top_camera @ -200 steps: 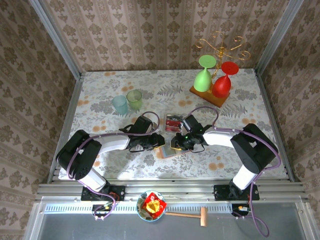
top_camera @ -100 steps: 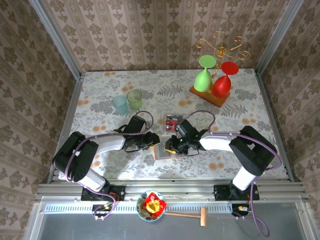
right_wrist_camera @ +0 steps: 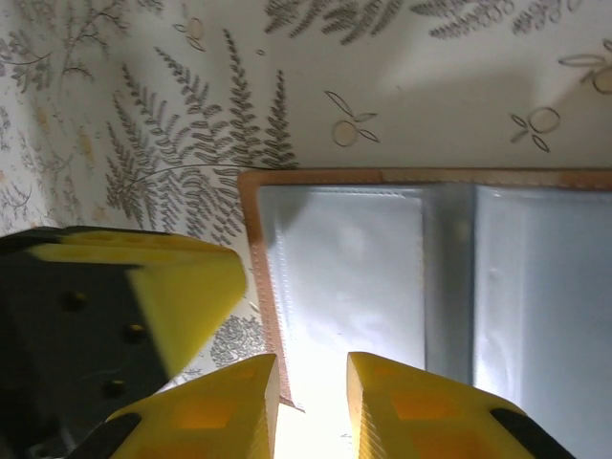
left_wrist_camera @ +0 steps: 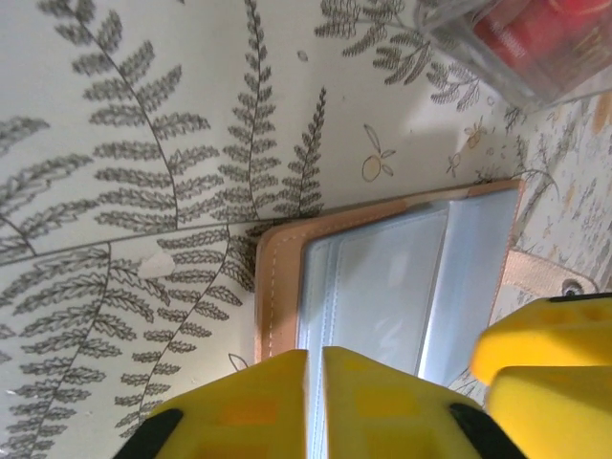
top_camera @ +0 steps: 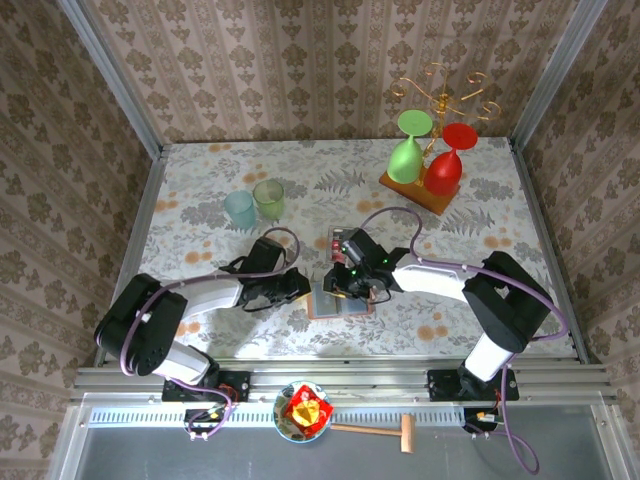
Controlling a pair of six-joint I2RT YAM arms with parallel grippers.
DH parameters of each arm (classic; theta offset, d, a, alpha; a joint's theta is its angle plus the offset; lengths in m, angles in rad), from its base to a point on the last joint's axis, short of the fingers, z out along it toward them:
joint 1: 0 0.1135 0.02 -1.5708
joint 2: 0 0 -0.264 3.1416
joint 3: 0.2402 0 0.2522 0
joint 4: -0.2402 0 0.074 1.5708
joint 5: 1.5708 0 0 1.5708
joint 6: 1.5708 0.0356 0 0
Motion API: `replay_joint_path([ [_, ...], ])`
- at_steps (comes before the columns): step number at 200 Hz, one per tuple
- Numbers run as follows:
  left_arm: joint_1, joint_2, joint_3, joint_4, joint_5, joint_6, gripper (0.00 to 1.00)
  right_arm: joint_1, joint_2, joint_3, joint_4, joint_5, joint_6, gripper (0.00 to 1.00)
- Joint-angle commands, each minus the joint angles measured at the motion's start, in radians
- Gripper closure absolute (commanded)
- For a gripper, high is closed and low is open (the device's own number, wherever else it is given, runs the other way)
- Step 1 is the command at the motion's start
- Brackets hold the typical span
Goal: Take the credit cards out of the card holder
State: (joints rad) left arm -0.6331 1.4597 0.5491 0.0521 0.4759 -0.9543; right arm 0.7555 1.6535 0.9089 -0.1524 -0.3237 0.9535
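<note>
Card holder (top_camera: 345,307) lies open and flat on the floral table (top_camera: 200,190), lower centre of the top view, between the two grippers. Salmon-brown border, grey-blue clear pockets facing up.

Left gripper (top_camera: 303,287) is at the holder's left edge. In the left wrist view its yellow fingers (left_wrist_camera: 249,402) are pressed nearly together at bottom centre with just a thin slit. The holder's (left_wrist_camera: 382,287) near edge runs in under them; can't tell if anything is pinched.

Right gripper (top_camera: 335,285) sits just beside the left gripper, over the holder's upper left part. In the right wrist view its fingers (right_wrist_camera: 430,402) stand slightly apart at the bottom. The holder's (right_wrist_camera: 382,277) left pocket shows in the gap and nothing looks clamped. The left gripper's finger tip shows at centre left of that frame, just off the holder's corner.

Some red things sit in a small clear box (top_camera: 333,247) just above the holder in the top view. The box is apart from the holder and shows blurred in the upper right corner of the left wrist view.

Other things:
- Blue cup (top_camera: 240,208) and green cup (top_camera: 269,198), touching, upper left of the table.
- Wooden stand (top_camera: 412,194) with a gold wire rack at upper right, holding a green wine glass (top_camera: 408,152) and a red wine glass (top_camera: 446,165) upside down.
- Bowl (top_camera: 303,411) with a red-yellow thing inside, and a wooden mallet (top_camera: 385,430), at bottom centre off the table.
</note>
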Motion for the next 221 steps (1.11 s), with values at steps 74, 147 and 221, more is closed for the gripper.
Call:
replay_joint_path([
  [74, -0.033, 0.054, -0.002, -0.011, -0.027, 0.0, 1.0, 0.005, 0.085, 0.083, -0.108, -0.058, -0.115, 0.74],
  [147, -0.024, 0.073, -0.003, -0.013, -0.022, 0.011, 1.0, 0.005, 0.133, 0.108, -0.149, -0.053, -0.144, 0.73],
  [221, -0.017, 0.067, 0.0, -0.021, -0.019, 0.017, 1.0, -0.021, 0.079, 0.069, -0.179, -0.004, -0.157, 0.72],
])
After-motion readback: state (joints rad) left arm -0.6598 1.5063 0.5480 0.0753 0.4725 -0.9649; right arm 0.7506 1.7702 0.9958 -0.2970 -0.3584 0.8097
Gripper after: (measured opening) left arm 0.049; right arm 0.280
